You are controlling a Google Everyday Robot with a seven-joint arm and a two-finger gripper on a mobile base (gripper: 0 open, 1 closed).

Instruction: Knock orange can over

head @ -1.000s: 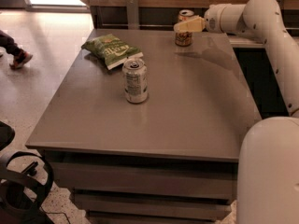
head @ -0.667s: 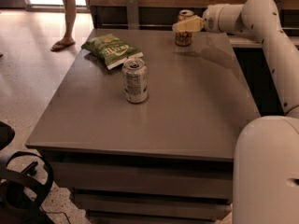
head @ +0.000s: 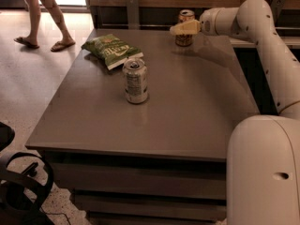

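Note:
The orange can stands upright at the far edge of the grey table, right of centre. My gripper reaches in from the right at the end of the white arm. Its pale fingers lie across the front of the can's upper half and hide that part. The can's silver top rim shows just above them.
A silver-white can with greenish print stands upright mid-table. A green chip bag lies behind it on the far left. A person's legs are on the floor past the table's left side. A black chair sits at the lower left.
The gripper has moved slightly left, and the orange can stays in the same place. The person on the floor at left has walked further into view.

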